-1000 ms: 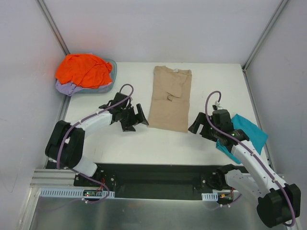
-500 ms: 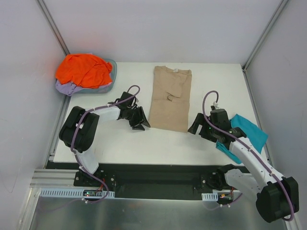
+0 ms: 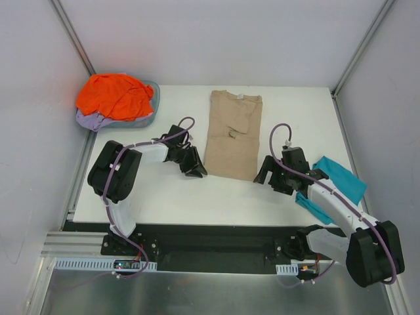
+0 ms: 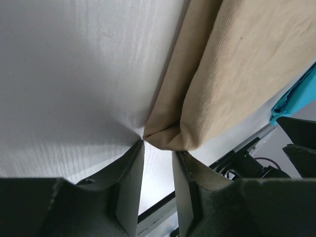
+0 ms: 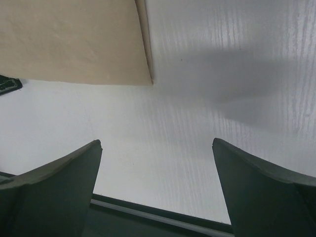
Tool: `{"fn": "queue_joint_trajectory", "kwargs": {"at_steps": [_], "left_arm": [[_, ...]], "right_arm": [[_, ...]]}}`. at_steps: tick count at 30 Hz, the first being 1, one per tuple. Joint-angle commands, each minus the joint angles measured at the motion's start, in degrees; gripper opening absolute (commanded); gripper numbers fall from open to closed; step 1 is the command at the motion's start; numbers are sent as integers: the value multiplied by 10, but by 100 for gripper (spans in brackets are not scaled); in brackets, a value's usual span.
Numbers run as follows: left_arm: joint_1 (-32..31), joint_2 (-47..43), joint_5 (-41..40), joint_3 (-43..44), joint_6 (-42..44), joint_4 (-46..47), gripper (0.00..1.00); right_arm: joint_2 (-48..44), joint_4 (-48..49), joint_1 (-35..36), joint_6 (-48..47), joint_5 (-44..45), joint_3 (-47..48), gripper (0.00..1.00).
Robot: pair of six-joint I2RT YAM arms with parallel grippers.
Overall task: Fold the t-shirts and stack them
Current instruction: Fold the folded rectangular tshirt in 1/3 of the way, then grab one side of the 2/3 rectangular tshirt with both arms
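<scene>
at the near hem of the tan t-shirt (image 3: 233,134), the left gripper (image 4: 159,149) is hovering, jaws narrowly apart at one corner, the right gripper (image 5: 157,143) gaping beside the other, likely to fold it; beyond, the orange t-shirt (image 3: 111,95) is waiting.

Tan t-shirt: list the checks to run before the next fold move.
1. Tan t-shirt lying flat on the table: ok.
2. Left hand at the shirt's near left corner: ok.
3. That corner between the left hand's fingers: ok, it sits just between their tips.
4. Right hand open: ok.
5. Right hand on the near right corner: not ok, the corner lies ahead of it.
</scene>
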Motion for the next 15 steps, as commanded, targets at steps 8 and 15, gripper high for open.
{"fn": "queue_joint_trajectory", "kwargs": {"at_steps": [8,15], "left_arm": [[-6,33,5,44,15,2,0],[-7,19,-5,35,32,8,0]], "right_arm": [[53,26,-1,-15,-18,35,97],[105,45,-1,-16,-37,60,92]]}}
